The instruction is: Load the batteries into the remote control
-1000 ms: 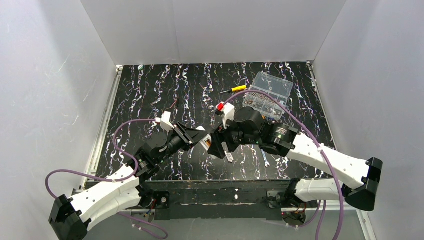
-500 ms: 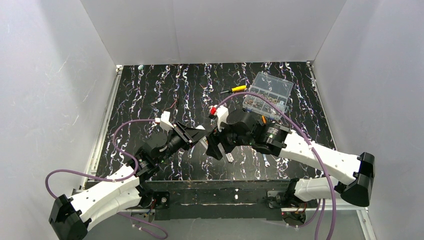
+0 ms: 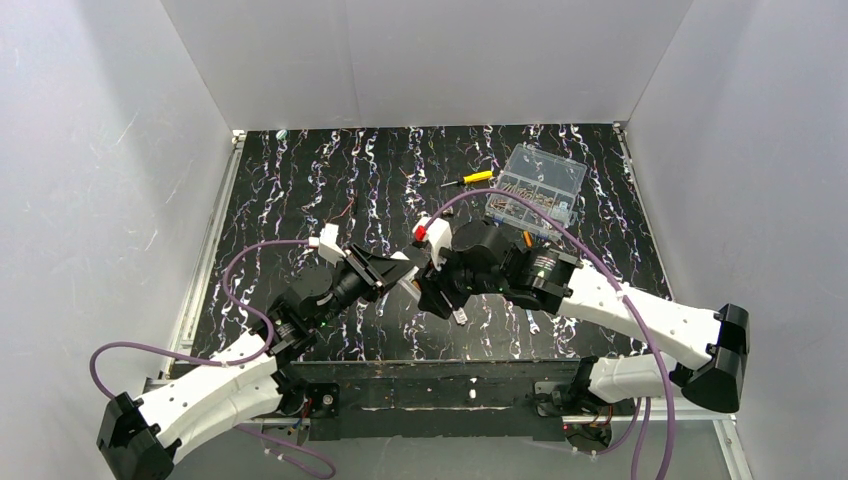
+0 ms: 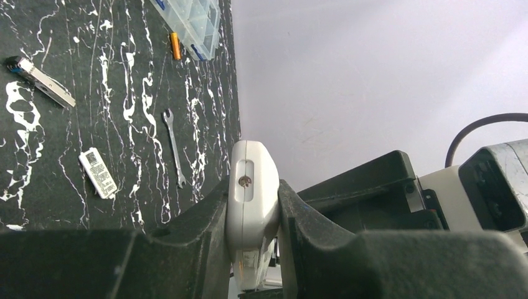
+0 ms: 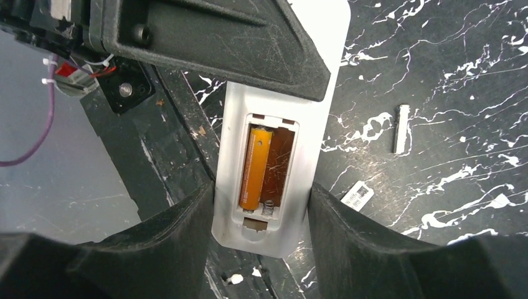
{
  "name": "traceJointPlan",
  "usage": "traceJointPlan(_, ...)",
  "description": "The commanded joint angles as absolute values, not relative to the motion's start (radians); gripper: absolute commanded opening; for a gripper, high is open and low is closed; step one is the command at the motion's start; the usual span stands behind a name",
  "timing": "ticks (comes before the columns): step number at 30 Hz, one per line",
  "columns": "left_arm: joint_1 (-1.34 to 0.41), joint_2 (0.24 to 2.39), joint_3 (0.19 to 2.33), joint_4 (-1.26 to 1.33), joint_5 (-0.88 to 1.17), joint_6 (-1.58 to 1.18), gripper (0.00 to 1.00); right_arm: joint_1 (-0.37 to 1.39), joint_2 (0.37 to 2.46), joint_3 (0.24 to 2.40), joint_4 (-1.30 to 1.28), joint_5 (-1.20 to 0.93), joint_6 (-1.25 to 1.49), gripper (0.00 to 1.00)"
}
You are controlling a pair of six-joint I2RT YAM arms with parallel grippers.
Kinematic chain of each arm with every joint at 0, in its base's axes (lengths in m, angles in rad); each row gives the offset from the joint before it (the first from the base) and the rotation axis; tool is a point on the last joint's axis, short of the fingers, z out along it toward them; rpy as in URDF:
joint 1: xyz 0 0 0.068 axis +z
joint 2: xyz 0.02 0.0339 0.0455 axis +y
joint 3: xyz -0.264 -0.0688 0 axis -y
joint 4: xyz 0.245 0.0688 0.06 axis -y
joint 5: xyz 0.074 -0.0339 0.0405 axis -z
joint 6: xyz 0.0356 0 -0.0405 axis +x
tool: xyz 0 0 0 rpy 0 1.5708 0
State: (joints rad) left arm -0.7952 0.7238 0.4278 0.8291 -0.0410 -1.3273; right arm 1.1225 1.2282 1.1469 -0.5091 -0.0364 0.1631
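Note:
My left gripper (image 3: 392,272) is shut on the white remote control (image 4: 252,205) and holds it above the table, with its open back compartment facing my right wrist camera. One orange battery (image 5: 255,168) sits in the left slot. The right slot is bare, with its spring showing. My right gripper (image 5: 263,199) straddles the remote's free end (image 5: 324,93), its jaws pressed against both long sides. The grippers meet at the table's front centre (image 3: 432,290). A second orange battery (image 4: 175,45) lies on the table beside the clear box.
The clear compartment box (image 3: 535,185) and the yellow-handled screwdriver (image 3: 470,178) are at the back right. A small wrench (image 4: 174,146), a white labelled piece (image 4: 98,172) and a silvery stub (image 4: 40,81) lie on the black marbled table near the front edge.
My right arm has moved left toward the left gripper, and its jaws now sit around the remote's end. The left arm has barely moved.

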Motion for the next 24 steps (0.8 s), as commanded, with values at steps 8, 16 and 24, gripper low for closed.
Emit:
traceJointPlan(8,-0.798,0.670,0.465,0.877,0.000,-1.364,0.00,1.118,1.174,1.104,-0.603,-0.011,-0.072,0.41)
traceJointPlan(16,-0.797,0.654,0.454,0.876,0.038,-1.370,0.00,1.108,1.144,1.086,-0.589,-0.006,-0.143,0.40)
traceJointPlan(24,-0.797,0.647,0.445,0.867,0.040,-1.357,0.00,1.106,1.120,1.098,-0.566,-0.021,-0.115,0.66)
